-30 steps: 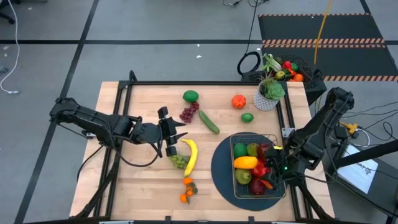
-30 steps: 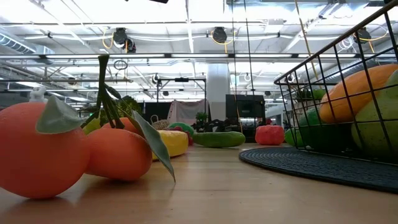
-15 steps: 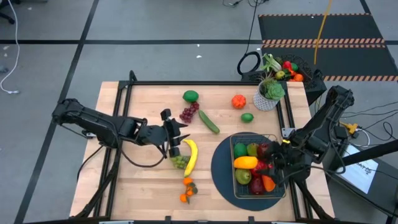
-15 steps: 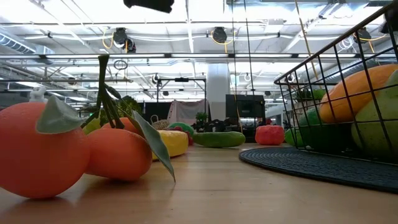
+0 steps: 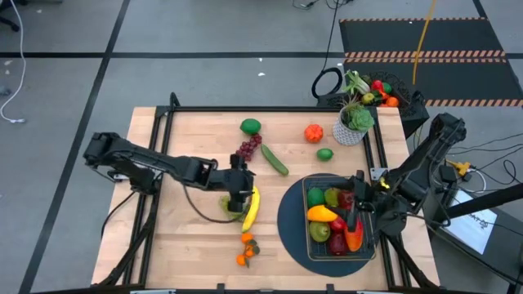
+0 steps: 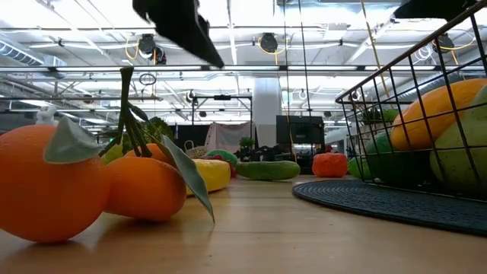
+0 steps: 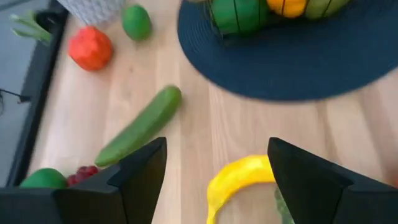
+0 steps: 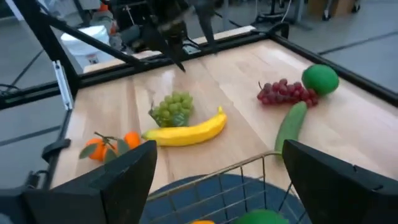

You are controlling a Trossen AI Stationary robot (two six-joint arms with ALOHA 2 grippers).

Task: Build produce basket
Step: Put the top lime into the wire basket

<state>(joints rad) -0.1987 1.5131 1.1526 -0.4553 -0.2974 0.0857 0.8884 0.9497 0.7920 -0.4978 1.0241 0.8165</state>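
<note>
A yellow banana (image 5: 250, 206) lies on the table beside green grapes (image 5: 233, 212). My left gripper (image 5: 239, 186) hangs part open well above them; in the left wrist view its gripper (image 7: 217, 149) has the banana's end (image 7: 242, 177) below the gap, untouched. Purple grapes (image 5: 248, 149), a cucumber (image 5: 274, 159), a green fruit (image 5: 250, 126), a red-orange fruit (image 5: 314, 132), a lime (image 5: 324, 154) and oranges (image 5: 245, 249) lie loose. The wire basket (image 5: 306, 200) holds several fruits. My right gripper (image 5: 353, 200) is open above the basket.
The basket stands on a dark round mat (image 5: 288, 229) at the near right. A potted plant (image 5: 353, 122) stands at the far right corner, with a black bin (image 5: 384, 91) of vegetables beyond the table. Bare wood shows at the left and near edge.
My left gripper has moved toward the table's right edge and down, coming over the banana and green grapes, and its wrist has turned. My right gripper has risen a little from the basket and rolled, uncovering an orange-red fruit lying in the basket.
</note>
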